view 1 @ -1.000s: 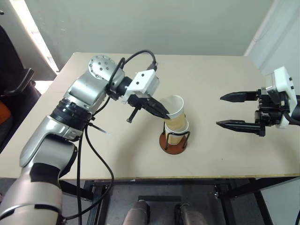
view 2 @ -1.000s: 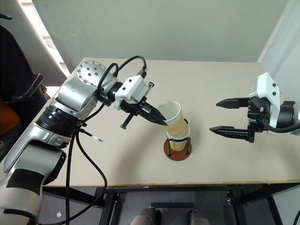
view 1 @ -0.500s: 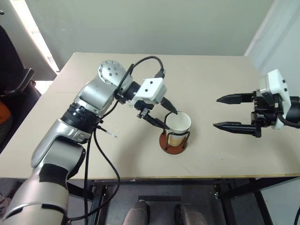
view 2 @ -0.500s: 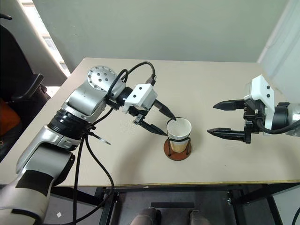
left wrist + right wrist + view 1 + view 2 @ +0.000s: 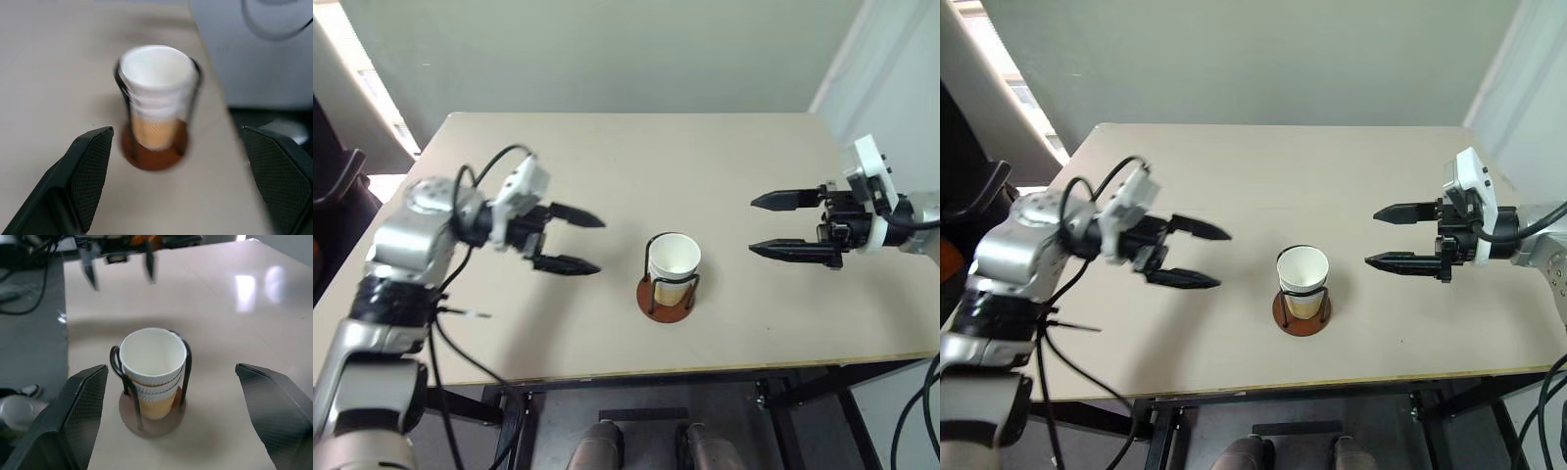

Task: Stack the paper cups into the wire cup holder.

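Your left gripper (image 5: 576,241) has let go and swung clear, jaws spread like the right gripper's (image 5: 775,224), and the cups (image 5: 674,262) sit nested in the holder (image 5: 666,297) mid-table, so a careless sweep could topple it.

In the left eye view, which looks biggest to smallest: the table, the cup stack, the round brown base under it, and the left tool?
1. Table.
2. Left tool.
3. Cup stack.
4. Round brown base, mostly hidden by the cups.

A beige table (image 5: 724,157) stands against a pale grey-green wall (image 5: 607,49) (a white curtain (image 5: 891,78) at the right).
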Motion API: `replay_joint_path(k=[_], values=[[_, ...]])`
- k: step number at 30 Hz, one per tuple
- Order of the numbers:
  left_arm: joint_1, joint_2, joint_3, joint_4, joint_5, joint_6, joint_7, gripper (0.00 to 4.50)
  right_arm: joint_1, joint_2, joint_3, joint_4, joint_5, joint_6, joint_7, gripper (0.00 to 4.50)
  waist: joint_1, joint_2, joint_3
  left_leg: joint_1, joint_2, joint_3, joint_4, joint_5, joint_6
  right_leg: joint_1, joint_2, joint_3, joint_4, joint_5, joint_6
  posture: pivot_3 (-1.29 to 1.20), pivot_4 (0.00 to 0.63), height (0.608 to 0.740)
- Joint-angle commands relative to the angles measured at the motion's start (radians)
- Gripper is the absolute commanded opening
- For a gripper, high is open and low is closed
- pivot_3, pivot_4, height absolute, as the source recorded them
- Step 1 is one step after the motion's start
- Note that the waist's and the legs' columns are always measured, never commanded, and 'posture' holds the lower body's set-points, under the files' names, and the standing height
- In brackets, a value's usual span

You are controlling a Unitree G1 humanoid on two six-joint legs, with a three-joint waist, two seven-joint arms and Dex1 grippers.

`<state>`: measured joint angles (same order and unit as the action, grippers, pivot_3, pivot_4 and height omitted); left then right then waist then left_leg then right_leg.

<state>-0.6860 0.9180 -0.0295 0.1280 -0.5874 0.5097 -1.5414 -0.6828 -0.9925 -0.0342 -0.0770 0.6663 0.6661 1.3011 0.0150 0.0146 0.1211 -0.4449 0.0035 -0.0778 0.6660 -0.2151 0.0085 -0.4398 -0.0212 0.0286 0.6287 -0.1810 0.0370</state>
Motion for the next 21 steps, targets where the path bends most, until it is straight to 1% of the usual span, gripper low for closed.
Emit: replay_joint_path(k=[1,3,5,10,15,21], values=[[0.092,0.061,0.105,-0.091,-0.049,0.043,0.006,4.47,-0.022,-0.024,0.016,0.052,-0.04,-0.041,0.08,4.35,0.008,0.0,0.0,0.0,0.0,0.0,-0.001,-0.001,0.001,0.0,0.0,0.0,0.0,-0.001,-0.002,0.0,0.15,0.74],[0.172,0.103,0.172,-0.118,-0.055,0.057,0.025,4.47,-0.003,-0.048,0.022,0.097,-0.064,-0.05,0.123,4.35,0.01,0.0,0.0,0.0,0.0,0.0,-0.001,-0.002,0.003,0.0,0.0,0.0,0.001,-0.005,-0.009,0.0,0.15,0.74],[0.226,0.129,0.22,-0.135,-0.06,0.064,0.041,4.47,0.008,-0.057,0.026,0.128,-0.082,-0.057,0.144,4.35,0.01,0.0,0.0,0.0,-0.001,0.0,-0.001,-0.002,0.003,0.0,0.0,0.0,0.002,-0.006,-0.011,0.0,0.15,0.74],[0.299,0.144,0.289,-0.184,-0.081,0.09,0.086,4.47,0.0,-0.035,0.033,0.148,-0.1,-0.065,0.159,4.35,0.004,0.0,0.0,0.003,-0.001,0.0,-0.002,-0.002,0.001,-0.001,0.0,0.0,0.003,-0.004,-0.015,0.0,0.15,0.74],[0.35,0.145,0.33,-0.227,-0.097,0.108,0.121,4.47,-0.027,0.004,0.056,0.167,-0.122,-0.075,0.173,4.35,-0.007,0.0,0.0,0.008,0.0,0.0,-0.004,-0.001,-0.001,0.0,0.0,0.0,0.007,-0.005,-0.018,0.0,0.15,0.74],[0.367,0.147,0.345,-0.247,-0.119,0.128,0.141,4.47,-0.049,0.018,0.061,0.186,-0.142,-0.081,0.193,4.35,-0.008,0.0,0.0,0.009,0.0,0.0,-0.005,-0.001,-0.002,-0.001,0.0,0.0,0.014,-0.01,-0.026,0.0,0.15,0.74]])
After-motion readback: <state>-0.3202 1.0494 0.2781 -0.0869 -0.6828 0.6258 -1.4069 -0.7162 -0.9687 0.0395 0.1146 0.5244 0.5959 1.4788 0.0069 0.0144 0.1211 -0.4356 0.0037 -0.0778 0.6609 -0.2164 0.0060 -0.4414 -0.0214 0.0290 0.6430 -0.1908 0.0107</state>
